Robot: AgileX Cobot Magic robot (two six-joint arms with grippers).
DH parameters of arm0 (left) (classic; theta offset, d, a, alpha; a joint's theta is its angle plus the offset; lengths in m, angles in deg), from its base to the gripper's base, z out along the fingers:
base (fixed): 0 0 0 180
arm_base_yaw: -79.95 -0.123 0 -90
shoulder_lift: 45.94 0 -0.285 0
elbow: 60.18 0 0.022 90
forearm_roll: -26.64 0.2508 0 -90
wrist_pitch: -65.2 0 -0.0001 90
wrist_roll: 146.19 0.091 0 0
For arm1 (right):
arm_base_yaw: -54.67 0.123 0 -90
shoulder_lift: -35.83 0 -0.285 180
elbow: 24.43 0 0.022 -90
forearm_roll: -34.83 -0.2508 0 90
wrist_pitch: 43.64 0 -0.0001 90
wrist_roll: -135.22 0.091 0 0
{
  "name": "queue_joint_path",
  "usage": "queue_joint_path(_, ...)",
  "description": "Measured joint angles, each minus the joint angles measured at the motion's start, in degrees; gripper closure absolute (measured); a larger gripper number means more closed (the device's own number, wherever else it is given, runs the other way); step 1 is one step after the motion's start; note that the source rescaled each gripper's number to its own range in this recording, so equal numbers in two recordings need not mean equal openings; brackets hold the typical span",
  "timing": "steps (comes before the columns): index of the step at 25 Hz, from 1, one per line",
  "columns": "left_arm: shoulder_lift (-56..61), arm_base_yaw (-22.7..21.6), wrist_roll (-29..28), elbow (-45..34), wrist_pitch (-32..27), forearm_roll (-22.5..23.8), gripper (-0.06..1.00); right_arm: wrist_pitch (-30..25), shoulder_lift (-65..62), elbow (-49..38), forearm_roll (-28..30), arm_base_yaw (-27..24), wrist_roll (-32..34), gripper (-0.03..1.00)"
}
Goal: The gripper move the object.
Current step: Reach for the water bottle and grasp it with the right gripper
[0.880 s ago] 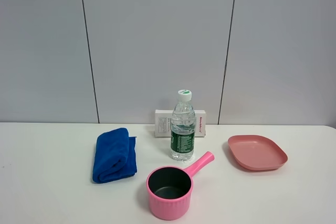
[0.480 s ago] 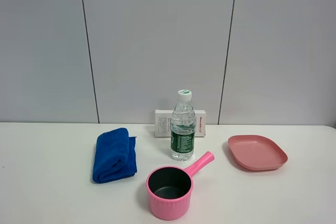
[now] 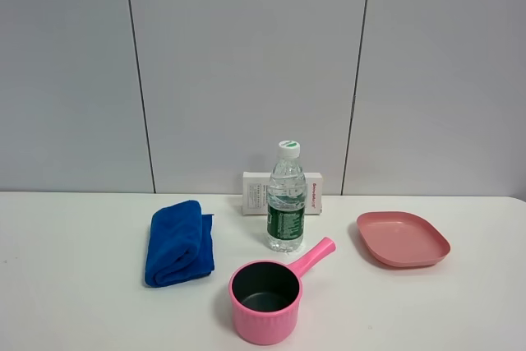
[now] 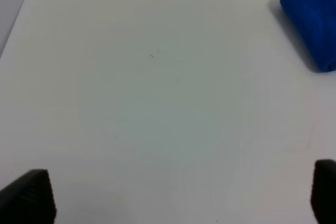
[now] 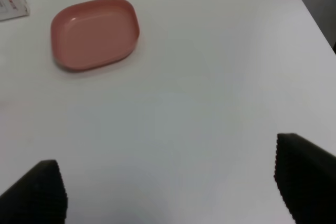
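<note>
Water bottle (image 3: 286, 203) stands upright mid-desk (image 3: 74, 302), capped and holding water, just in front of white box (image 3: 315, 193) and behind pink pot (image 3: 265, 292). Not gripped, so task looks unstarted. Left pincer (image 4: 176, 198) wide, empty, over bare desk near blue towel (image 3: 178, 242). Right pincer (image 5: 168, 187) wide, empty, near pink plate (image 3: 403, 238). Pot and plate empty.

On the white counter (image 3: 74, 302): a folded blue towel (image 3: 179, 242) at left, an empty pink pot (image 3: 267, 289) in front, a pink plate (image 3: 403, 238) at right, and a white box (image 3: 255, 192) against the wall (image 3: 246, 63).
</note>
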Motion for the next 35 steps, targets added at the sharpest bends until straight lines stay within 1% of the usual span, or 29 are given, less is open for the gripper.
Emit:
queue_joint_path(15,0.0,0.0,0.0,0.0,0.0,0.0,-0.06,0.0,0.0,0.0,0.0,0.0,-0.2,0.47)
queue_joint_path(17,0.0,0.0,0.0,0.0,0.0,0.0,-0.06,-0.4,1.8,0.4,-1.9,0.0,-1.8,0.47)
queue_joint_path(18,0.0,0.0,0.0,0.0,0.0,0.0,-0.06,-0.7,3.4,1.1,-3.1,0.0,-4.0,0.47)
queue_joint_path(20,0.0,0.0,0.0,0.0,0.0,0.0,-0.06,-0.2,8.6,3.9,-7.3,0.0,-10.0,0.47)
queue_joint_path(21,0.0,0.0,0.0,0.0,0.0,0.0,-0.06,0.7,11.5,5.9,-10.4,0.0,-13.8,0.47)
queue_joint_path(23,0.0,0.0,0.0,0.0,0.0,0.0,-0.06,4.4,17.1,10.0,-17.0,0.0,-20.1,0.47)
queue_joint_path(25,0.0,0.0,0.0,0.0,0.0,0.0,-0.06,7.7,23.1,13.8,-25.2,0.0,-25.1,0.47)
queue_joint_path(27,0.0,0.0,0.0,0.0,0.0,0.0,-0.06,10.3,29.5,15.8,-33.6,0.0,-28.8,0.47)
queue_joint_path(28,0.0,0.0,0.0,0.0,0.0,0.0,-0.06,11.1,32.8,16.2,-38.9,0.0,-31.3,0.47)
queue_joint_path(30,0.0,0.0,0.0,0.0,0.0,0.0,-0.06,11.5,39.2,16.3,-48.3,0.4,-37.8,0.47)
queue_joint_path(32,0.0,0.0,0.0,0.0,0.0,0.0,-0.06,11.7,46.3,16.3,-55.3,1.8,-46.3,0.47)
queue_joint_path(33,0.0,0.0,0.0,0.0,0.0,0.0,-0.06,12.0,49.0,16.3,-57.9,2.7,-50.4,0.47)
queue_joint_path(35,0.0,0.0,0.0,0.0,0.0,0.0,-0.06,14.6,54.7,16.3,-60.2,6.0,-56.8,0.44)
